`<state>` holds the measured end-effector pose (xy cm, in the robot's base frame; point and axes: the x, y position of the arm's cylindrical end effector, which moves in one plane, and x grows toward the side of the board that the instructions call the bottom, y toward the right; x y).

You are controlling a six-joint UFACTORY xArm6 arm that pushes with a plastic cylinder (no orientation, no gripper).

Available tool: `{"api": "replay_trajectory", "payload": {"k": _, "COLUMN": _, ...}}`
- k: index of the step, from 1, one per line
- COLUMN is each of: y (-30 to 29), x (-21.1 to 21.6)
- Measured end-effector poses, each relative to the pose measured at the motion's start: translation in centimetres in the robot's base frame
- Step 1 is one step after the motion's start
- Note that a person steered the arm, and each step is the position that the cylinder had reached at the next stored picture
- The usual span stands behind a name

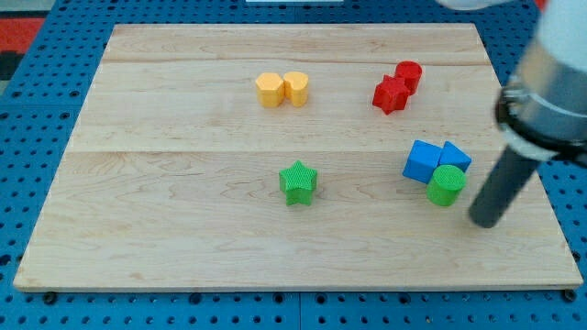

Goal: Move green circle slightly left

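Note:
The green circle [447, 185] stands at the view's right on the wooden board [183, 238], touching the lower edges of two blue blocks [423, 161] [455, 157]. My tip [485, 221] is on the board just to the right of and slightly below the green circle, a small gap apart from it. The rod rises up and right to the arm's large blurred body [550, 92].
A green star [298, 182] sits near the board's middle. Two yellow blocks [270, 90] [296, 88] touch each other at the top centre. A red star [390, 94] and a red cylinder [408, 75] touch at the top right. Blue pegboard [37, 137] surrounds the board.

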<state>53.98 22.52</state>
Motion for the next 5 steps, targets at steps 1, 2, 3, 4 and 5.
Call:
{"api": "replay_trajectory", "payload": {"k": 1, "y": 0.7, "x": -3.8}}
{"api": "replay_trajectory", "payload": {"k": 2, "y": -1.5, "x": -4.7}}
{"api": "replay_trajectory", "payload": {"k": 3, "y": -2.0, "x": -3.4}}
{"api": "replay_trajectory", "payload": {"k": 4, "y": -2.3, "x": -2.3}}
{"api": "replay_trajectory", "payload": {"k": 5, "y": -4.8, "x": -2.4}}
